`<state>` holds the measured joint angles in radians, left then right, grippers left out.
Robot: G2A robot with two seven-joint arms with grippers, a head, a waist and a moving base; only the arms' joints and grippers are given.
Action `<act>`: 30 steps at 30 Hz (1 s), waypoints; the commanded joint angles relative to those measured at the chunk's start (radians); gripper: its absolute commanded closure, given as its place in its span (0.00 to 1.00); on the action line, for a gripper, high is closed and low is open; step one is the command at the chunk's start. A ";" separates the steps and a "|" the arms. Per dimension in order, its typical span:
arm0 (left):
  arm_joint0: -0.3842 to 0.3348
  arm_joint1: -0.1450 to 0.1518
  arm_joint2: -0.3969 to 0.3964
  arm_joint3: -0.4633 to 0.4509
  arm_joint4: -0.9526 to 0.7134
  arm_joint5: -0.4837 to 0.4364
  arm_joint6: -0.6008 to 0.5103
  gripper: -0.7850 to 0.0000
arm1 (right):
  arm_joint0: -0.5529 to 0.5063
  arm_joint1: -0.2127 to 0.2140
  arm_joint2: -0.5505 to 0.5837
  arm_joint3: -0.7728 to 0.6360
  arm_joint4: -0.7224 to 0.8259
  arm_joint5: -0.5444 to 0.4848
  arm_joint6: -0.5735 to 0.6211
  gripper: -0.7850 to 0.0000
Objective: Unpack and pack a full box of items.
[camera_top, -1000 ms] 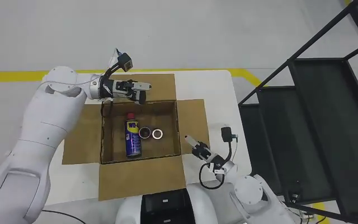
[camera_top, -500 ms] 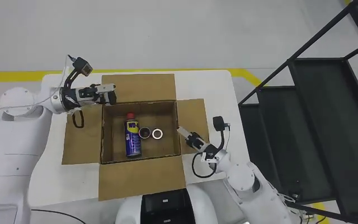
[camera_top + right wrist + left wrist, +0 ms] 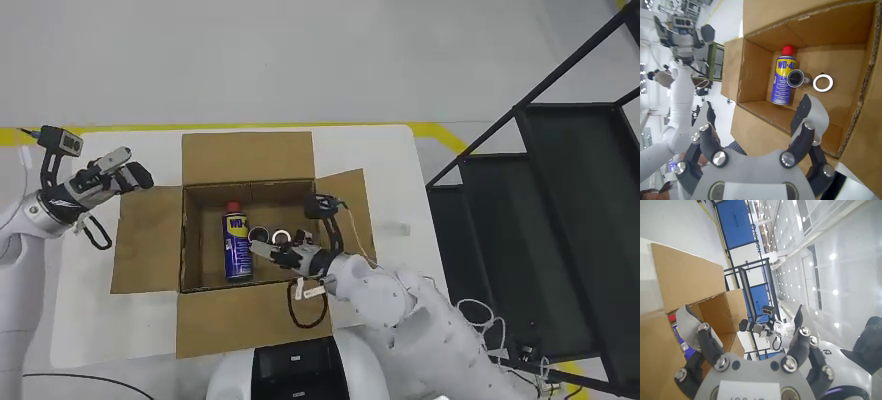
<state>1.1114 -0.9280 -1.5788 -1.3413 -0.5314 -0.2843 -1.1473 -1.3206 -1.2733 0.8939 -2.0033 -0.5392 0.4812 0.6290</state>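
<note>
An open cardboard box (image 3: 250, 158) stands mid-table with its flaps spread out. Inside lie a blue and yellow spray can (image 3: 236, 243) with a red cap, a dark metal cylinder (image 3: 259, 236) and a white ring (image 3: 282, 237). My right gripper (image 3: 272, 252) hangs open over the near side of the box, close to the cylinder and ring. From the right wrist, the can (image 3: 783, 79), cylinder (image 3: 795, 78) and ring (image 3: 823, 83) lie beyond my open right gripper (image 3: 757, 113). My left gripper (image 3: 135, 168) is open and empty, left of the box over its left flap. In the left wrist view, the left gripper (image 3: 742, 321) points past the box (image 3: 687, 279).
The white table (image 3: 370, 150) has bare room right of the box. A small white piece (image 3: 400, 229) lies right of the right flap. A black metal stair frame (image 3: 540, 200) stands past the table's right edge. A yellow floor line (image 3: 450, 135) runs behind.
My left gripper has swung from the box's far left corner out to the left. My right gripper has moved from right of the box to above its near inside.
</note>
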 commanded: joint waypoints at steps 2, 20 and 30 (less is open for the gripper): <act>0.017 0.003 -0.016 0.003 -0.006 0.004 0.005 0.00 | 0.154 -0.031 -0.109 0.089 -0.022 0.144 0.088 0.00; 0.017 0.003 -0.018 0.004 -0.008 0.004 0.004 0.00 | 0.321 -0.071 -0.226 0.210 -0.069 0.243 0.204 0.00; 0.017 0.003 -0.018 0.004 -0.008 0.004 0.004 0.00 | 0.329 -0.075 -0.239 0.244 -0.102 0.245 0.197 0.00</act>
<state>1.1285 -0.9247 -1.5963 -1.3368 -0.5389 -0.2801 -1.1433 -1.0015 -1.3456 0.6627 -1.7706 -0.6257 0.7156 0.8182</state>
